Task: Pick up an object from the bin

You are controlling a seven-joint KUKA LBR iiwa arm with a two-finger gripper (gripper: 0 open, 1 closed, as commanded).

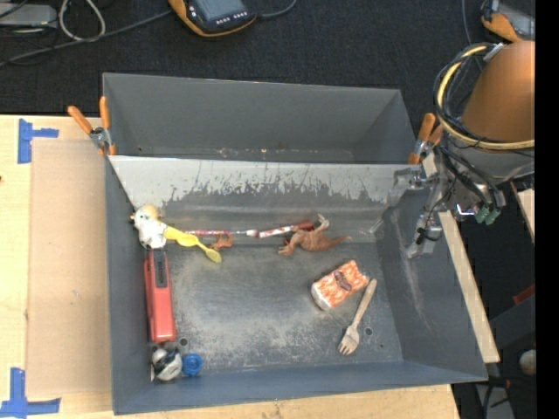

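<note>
Pincer [425,234] over bin's right wall; released or clenched, cannot tell. Nearest: orange packet [338,286] right of centre, fork [356,317] just beside. Best centred over packet, lowered straight, clear of fork.

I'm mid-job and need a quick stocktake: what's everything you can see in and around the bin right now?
bin: 1, grey, centre of view
toy figure: 1, white, back left of floor
spoon: 1, yellow, right of the figure
striped stick: 1, red and white, along floor's back edge
lizard toy: 1, brown, at the stick's right end
packet: 1, orange and white, right of centre
fork: 1, tan, beside the packet
flat bar: 1, red, along left wall
ball: 1, black and white, front left corner
small piece: 1, blue, beside the ball
pendants: 2, orange and black, beyond the bin
arm: 1, orange-covered, right
claw: 1, dark, by right wall
</note>
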